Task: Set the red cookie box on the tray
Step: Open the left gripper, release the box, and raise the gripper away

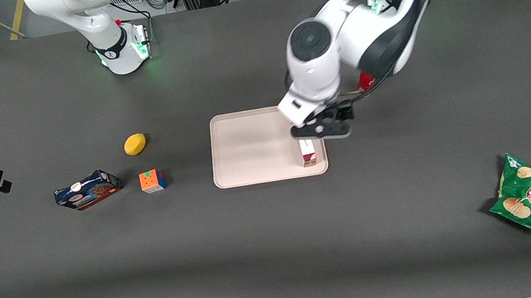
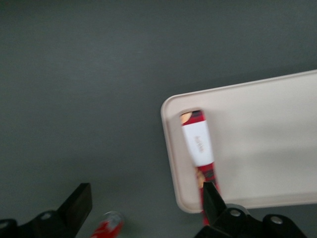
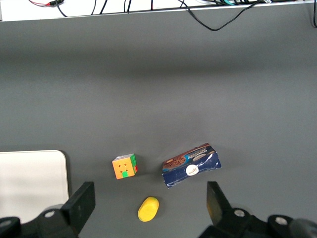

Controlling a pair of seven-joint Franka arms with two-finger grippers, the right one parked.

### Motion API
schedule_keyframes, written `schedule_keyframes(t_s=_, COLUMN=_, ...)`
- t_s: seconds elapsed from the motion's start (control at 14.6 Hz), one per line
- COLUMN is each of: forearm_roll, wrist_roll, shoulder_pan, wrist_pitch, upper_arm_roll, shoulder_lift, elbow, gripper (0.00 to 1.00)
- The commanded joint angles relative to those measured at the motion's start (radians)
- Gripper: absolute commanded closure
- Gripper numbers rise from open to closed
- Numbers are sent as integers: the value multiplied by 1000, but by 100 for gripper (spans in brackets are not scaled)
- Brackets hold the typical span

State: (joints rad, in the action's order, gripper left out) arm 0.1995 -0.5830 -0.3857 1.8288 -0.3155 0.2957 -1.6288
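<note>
While the jaws (image 1: 320,130) are standing apart above the tray (image 1: 249,146), the red cookie box (image 1: 308,152) is standing inside the tray's rim, released, just beneath them and partly hidden by the wrist.

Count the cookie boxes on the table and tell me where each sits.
2. The red cookie box stands on the tray beside its rim, under the open claw. The blue cookie box lies toward the parked arm's end, beside the puzzle cube.
</note>
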Motion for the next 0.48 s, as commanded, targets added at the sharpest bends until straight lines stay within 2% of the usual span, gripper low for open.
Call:
schedule_keyframes(t_s=0.0, forearm_roll=-127, wrist_roll=233, shoulder_pan=-1, wrist_pitch=-146, upper_arm_roll=142, shoulder_lift=-176, elbow=-31, gripper=0)
schedule_keyframes(t_s=0.21, forearm_roll=-143, wrist_roll=368, shoulder_pan=-2, wrist_pitch=-206, upper_arm_roll=274, shoulder_lift=-265, elbow=-39, gripper=0)
schedule_keyframes(t_s=0.41, forearm_roll=-144, wrist_roll=391, shoulder_pan=-4, wrist_pitch=-191, upper_arm_roll=392, shoulder_lift=-341, elbow=-106, gripper=0)
